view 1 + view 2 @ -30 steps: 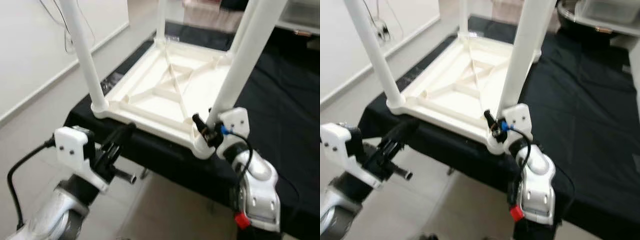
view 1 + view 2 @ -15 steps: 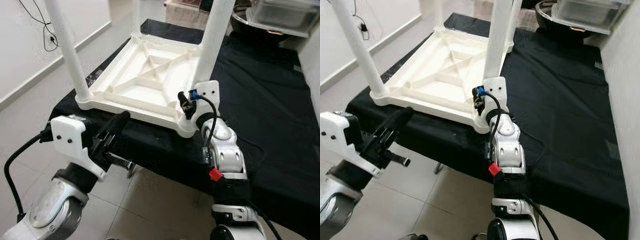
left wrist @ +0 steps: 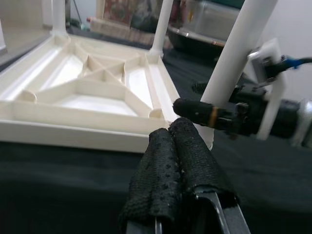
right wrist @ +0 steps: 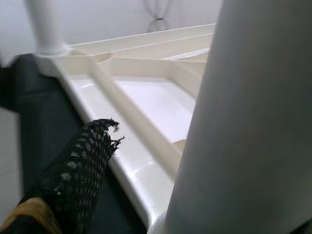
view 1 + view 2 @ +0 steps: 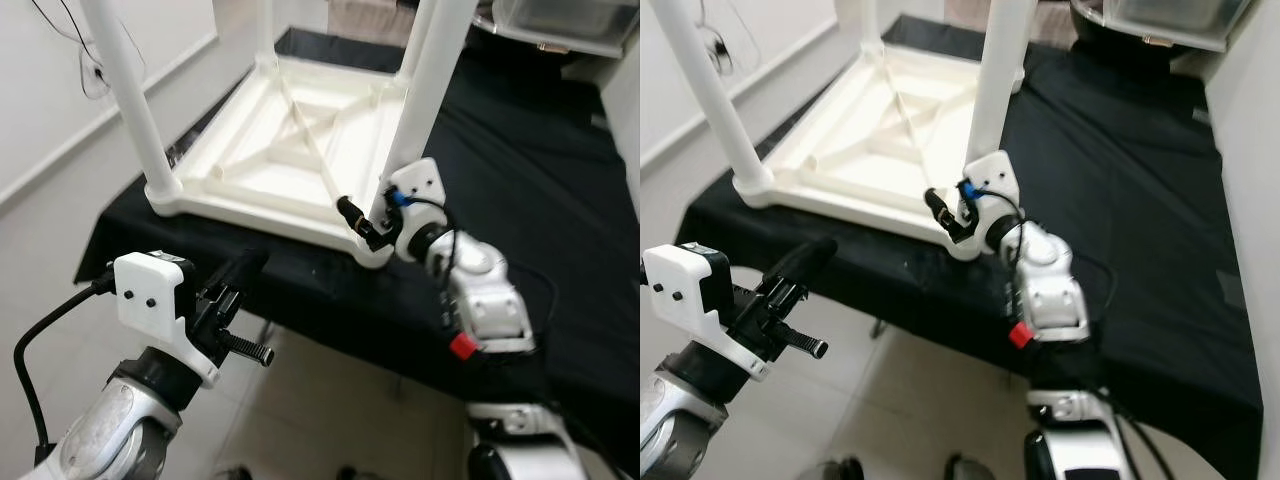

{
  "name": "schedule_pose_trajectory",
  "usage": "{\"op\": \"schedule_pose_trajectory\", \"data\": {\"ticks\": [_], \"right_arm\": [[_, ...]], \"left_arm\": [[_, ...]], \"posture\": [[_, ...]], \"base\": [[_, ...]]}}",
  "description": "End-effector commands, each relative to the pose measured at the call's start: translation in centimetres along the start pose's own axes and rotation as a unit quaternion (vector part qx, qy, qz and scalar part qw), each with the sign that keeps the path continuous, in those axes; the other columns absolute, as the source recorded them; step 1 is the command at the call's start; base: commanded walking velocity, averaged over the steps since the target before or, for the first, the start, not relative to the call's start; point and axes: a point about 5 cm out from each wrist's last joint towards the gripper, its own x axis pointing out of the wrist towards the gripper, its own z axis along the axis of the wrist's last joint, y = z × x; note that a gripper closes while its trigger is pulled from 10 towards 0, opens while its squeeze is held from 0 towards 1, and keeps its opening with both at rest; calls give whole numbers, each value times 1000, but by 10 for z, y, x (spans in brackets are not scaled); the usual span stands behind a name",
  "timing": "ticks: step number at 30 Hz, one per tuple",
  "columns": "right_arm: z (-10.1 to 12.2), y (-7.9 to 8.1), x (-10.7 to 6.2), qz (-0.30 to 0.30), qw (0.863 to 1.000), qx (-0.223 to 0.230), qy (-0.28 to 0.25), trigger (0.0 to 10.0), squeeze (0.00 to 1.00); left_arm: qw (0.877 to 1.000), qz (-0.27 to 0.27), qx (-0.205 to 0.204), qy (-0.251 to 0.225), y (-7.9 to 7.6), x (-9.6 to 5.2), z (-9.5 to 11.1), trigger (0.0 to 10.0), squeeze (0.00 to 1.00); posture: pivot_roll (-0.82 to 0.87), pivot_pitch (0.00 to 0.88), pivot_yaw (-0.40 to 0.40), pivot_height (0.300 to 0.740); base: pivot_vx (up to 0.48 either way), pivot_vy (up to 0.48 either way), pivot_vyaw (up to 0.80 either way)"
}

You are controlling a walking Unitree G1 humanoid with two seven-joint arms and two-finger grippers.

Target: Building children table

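Children's table [image 5: 300, 150], white plastic, lies upside down on the black-covered tabletop [image 5: 560, 180], its ribbed underside facing up and its legs standing upward, a position that suits fitting the legs into the corner sockets. It sits toward the near left part of the surface, one corner just at the near edge. The right claw [image 5: 372, 222] is at the near right corner, set around the foot of the near right leg [image 5: 425, 90] where it enters its socket; one black finger [image 4: 73, 175] lies along the inner side of the leg, and the other is hidden behind it, so the grip looks like a brace or a push to seat the leg, though I cannot tell whether the fingers actually press on it. The near left leg [image 5: 125, 100] is upright in its own corner, and two more legs rise at the far corners. The left claw [image 5: 232, 285] hovers off the near edge, higher than the tabletop, fingers [image 3: 180, 165] pressed together and holding nothing, pointing toward the working corner, probably waiting to steady the frame
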Motion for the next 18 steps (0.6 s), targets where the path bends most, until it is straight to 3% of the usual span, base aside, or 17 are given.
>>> {"op": "schedule_pose_trajectory", "data": {"ticks": [1, 2, 9, 10, 11, 12, 13, 14, 15, 18], "right_arm": [[6, 13, -3, 144, 989, -6, -19, 10000, 1000], [11, 9, -7, 188, 982, -5, -26, 10000, 1000], [17, 2, -9, 235, 971, -6, -34, 10000, 1000], [19, 1, -4, 280, 959, 6, -38, 10000, 863], [19, 1, -4, 280, 959, 6, -38, 10000, 863], [20, 2, -1, 336, 941, 14, -41, 10000, 0], [20, 5, 5, 379, 924, 14, -41, 10000, 0], [20, 5, 5, 379, 924, 14, -41, 10000, 0], [23, 9, 14, 408, 911, 15, -53, 10000, 0], [25, 13, 21, 422, 905, 14, -61, 10000, 0]], "left_arm": [[1000, -4, -2, 13, -5, -6, 0, 10000, 0], [1000, -1, -2, 16, -6, -8, 0, 10000, 0], [1000, 1, -4, 19, -8, -11, 0, 10000, 0], [1000, 2, -6, 20, -8, -11, 0, 10000, 0], [1000, 2, -6, 20, -8, -11, 0, 10000, 0], [1000, 3, -7, 22, -8, -12, 0, 10000, 0], [1000, 5, -7, 23, -7, -12, 0, 10000, 0], [1000, 5, -7, 23, -7, -12, 0, 10000, 0], [1000, 7, -9, 23, -7, -13, 1, 10000, 0], [1000, 9, -11, 22, -6, -13, 2, 10000, 0]], "posture": [[122, 335, -75, 740], [134, 349, -77, 740], [143, 358, -77, 740], [171, 387, -77, 740], [171, 387, -77, 740], [190, 399, -72, 740], [208, 414, -60, 740], [208, 414, -60, 740], [219, 422, -57, 740], [227, 424, -56, 740]], "base": [[0, 0, 0], [0, 0, 0], [0, 0, 0], [0, 0, 0], [0, 0, 0], [0, 0, 0], [0, 0, 0], [0, 0, 0], [0, 0, 0], [0, 0, 0]]}}
